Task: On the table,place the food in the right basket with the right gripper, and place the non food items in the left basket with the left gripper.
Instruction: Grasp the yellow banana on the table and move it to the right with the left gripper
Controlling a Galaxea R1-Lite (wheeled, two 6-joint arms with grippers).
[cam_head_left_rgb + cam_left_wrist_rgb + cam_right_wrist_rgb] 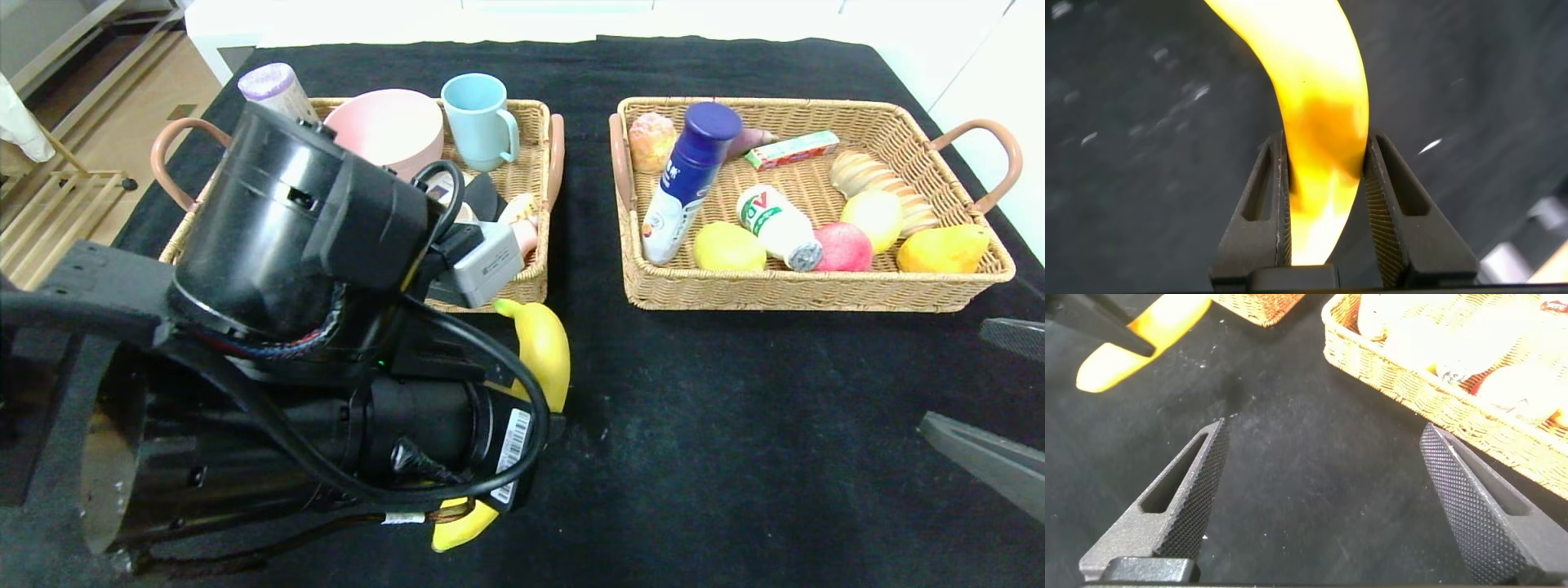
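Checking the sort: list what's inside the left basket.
In the left basket: a pink bowl, a light blue mug and a purple-capped container. The left arm covers the near half, so the rest is partly hidden.

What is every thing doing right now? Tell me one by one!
Yellow banana: pinched between the left gripper fingers, over the black table.
Right gripper: fingers wide open, holding nothing.
Left wicker basket: holds a pink bowl and an upright blue mug.
Right wicker basket: filled with food.
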